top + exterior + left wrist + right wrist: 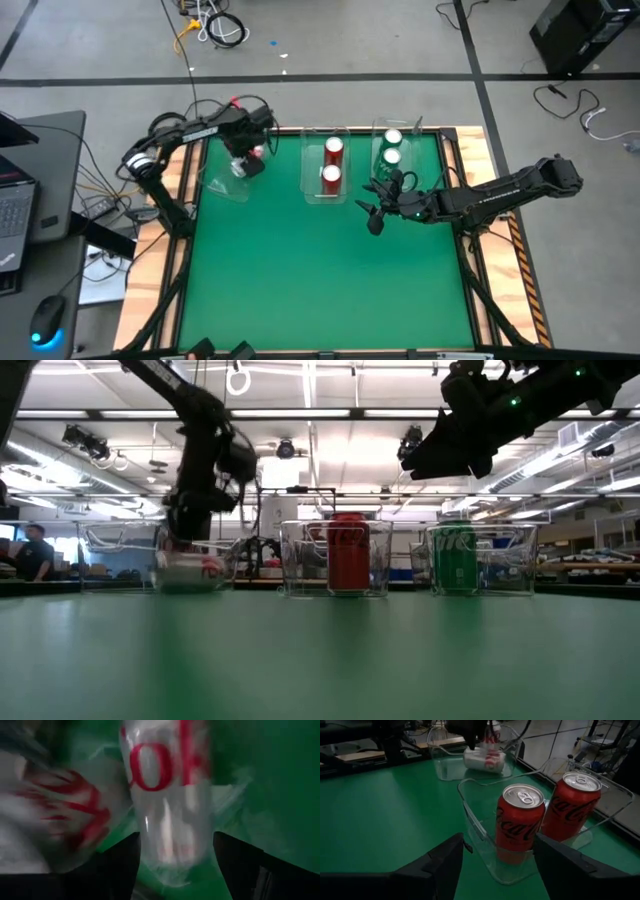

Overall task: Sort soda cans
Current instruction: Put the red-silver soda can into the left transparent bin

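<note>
Cans sorted by colour into three clear bins along the far edge of the green surface (320, 280), both arms out over it.

The left end effector (243, 160) is down inside the left bin (228, 183), its fingers set either side of a silver can (167, 805) with red lettering; whether they actually grip it, I cannot tell. A second silver can (484, 758) stands upright just beside it. Two red cans (520, 827) stand upright, one behind the other, in the middle bin (326, 190). Two green cans (391, 147) stand in the right bin (404, 128). The right end effector (377, 205) hangs raised just in front of that bin, fingers apart and empty.
</note>
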`<control>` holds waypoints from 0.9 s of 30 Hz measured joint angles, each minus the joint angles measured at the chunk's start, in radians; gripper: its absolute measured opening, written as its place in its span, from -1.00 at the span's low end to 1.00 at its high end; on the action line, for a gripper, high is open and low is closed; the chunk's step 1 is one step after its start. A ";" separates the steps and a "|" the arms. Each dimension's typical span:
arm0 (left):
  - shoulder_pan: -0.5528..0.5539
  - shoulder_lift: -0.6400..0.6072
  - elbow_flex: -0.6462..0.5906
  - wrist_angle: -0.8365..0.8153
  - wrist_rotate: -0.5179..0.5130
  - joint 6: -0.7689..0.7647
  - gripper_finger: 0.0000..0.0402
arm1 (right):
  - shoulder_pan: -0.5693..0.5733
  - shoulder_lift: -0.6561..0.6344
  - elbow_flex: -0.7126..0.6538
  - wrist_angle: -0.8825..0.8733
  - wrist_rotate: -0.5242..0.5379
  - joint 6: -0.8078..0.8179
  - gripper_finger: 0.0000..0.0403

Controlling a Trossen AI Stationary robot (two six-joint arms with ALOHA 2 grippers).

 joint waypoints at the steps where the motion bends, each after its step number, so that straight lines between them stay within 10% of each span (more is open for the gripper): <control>1: 0.002 -0.017 0.005 0.009 0.012 -0.005 0.28 | 0.000 0.000 0.000 0.000 0.000 0.000 0.22; 27: 0.011 0.083 -0.069 0.229 -0.051 -0.008 0.41 | 0.000 0.000 0.000 0.007 -0.027 0.003 0.24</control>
